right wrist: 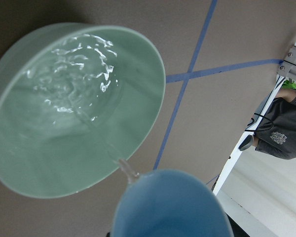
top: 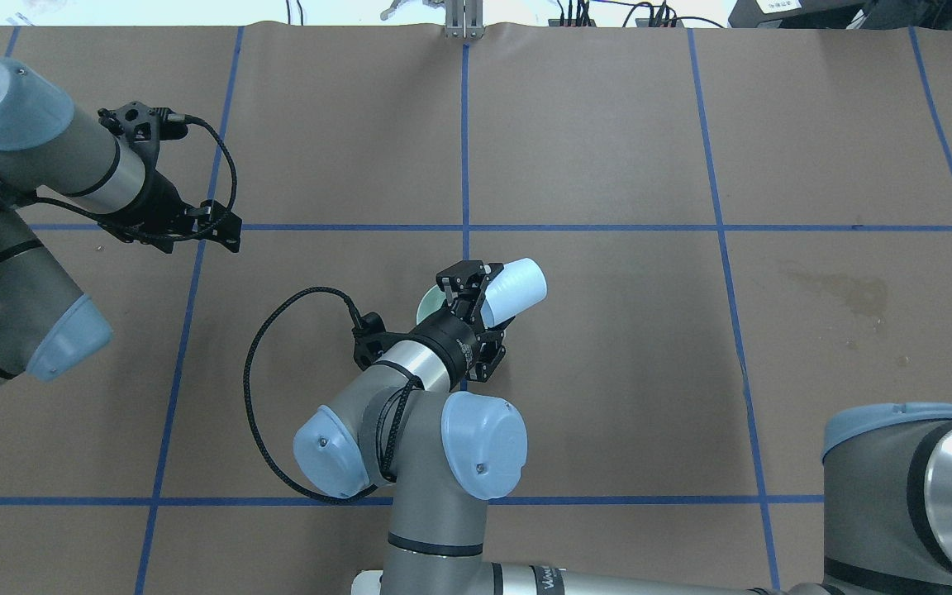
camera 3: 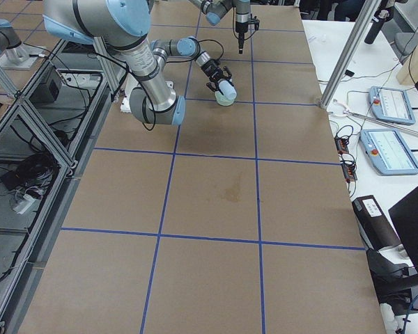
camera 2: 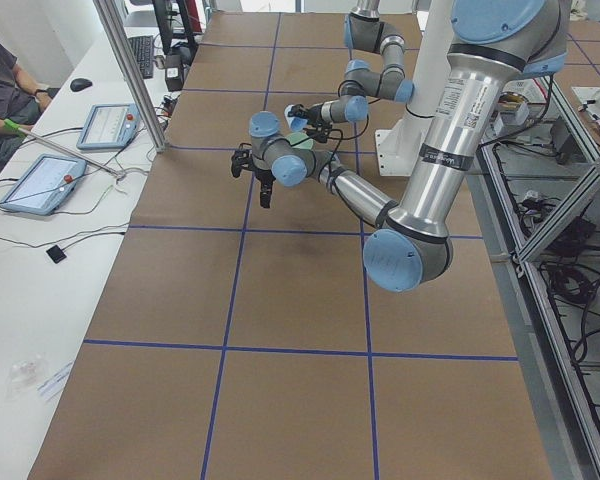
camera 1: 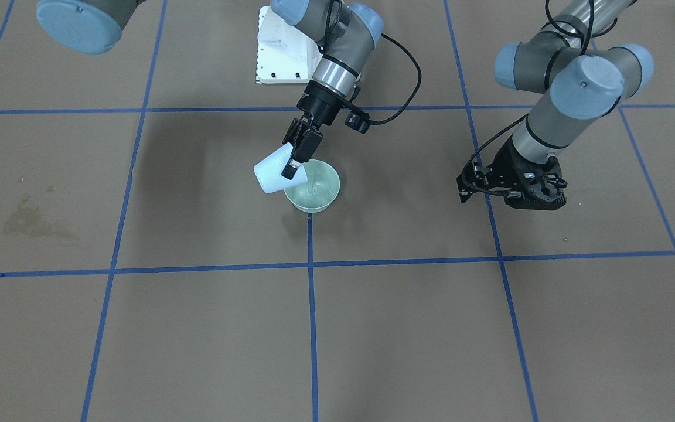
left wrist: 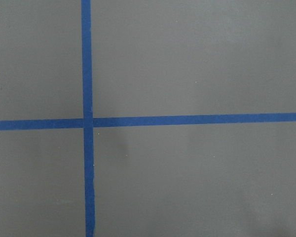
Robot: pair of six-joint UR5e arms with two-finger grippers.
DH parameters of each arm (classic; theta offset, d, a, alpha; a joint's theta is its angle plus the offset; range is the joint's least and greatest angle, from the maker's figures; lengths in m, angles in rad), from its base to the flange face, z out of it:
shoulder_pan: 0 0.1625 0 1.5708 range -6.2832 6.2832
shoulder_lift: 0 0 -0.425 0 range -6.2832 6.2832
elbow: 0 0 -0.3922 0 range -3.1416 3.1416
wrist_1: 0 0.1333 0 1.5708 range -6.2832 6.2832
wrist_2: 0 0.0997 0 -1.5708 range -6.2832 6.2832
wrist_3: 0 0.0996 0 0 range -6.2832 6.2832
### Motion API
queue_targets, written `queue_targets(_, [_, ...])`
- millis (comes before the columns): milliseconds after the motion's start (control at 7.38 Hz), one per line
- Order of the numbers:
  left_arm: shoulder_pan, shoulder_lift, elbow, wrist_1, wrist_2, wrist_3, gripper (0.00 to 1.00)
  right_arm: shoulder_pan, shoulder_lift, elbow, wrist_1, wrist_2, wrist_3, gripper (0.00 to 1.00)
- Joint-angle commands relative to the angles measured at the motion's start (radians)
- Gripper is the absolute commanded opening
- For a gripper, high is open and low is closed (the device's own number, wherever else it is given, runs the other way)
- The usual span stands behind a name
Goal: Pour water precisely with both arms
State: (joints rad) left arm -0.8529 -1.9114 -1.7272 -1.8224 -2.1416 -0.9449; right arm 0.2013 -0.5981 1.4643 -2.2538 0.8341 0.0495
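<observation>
Near the middle of the tabletop [camera 1: 408, 328], grips a pale blue cup [camera 1: 270, 173] tight in the right pincer [camera 1: 293, 167], tipped with its lip over the green bowl [camera 1: 320, 190]. Sends water [right wrist: 79, 64] in a thin stream from that lip into the bowl, glinting at the bottom. Hangs the left pincer [camera 1: 462, 186] well apart above a tape crossing [left wrist: 87, 122]; cannot tell whether its jaws are apart or together.

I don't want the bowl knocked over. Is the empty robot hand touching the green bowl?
Apart. The front-facing view shows the left gripper well aside from the bowl, bare table between.
</observation>
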Motion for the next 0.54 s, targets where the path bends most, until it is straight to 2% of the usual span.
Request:
queue_targets(0, [0.000, -0.001, 0.000, 0.000, 0.000, -0.002, 1.00, 0.003, 0.035, 0.008, 0.013, 0.002, 0.074, 0.36])
queue_targets(271, [0.000, 0.000, -0.006, 0.000, -0.001, -0.002, 1.00, 0.021, 0.024, 0.051, 0.054, 0.041, 0.167, 0.42])
queue_targets(407, [0.000, 0.000, -0.012, 0.002, 0.000, -0.003, 1.00, 0.050, -0.027, 0.129, 0.100, 0.119, 0.176, 0.41])
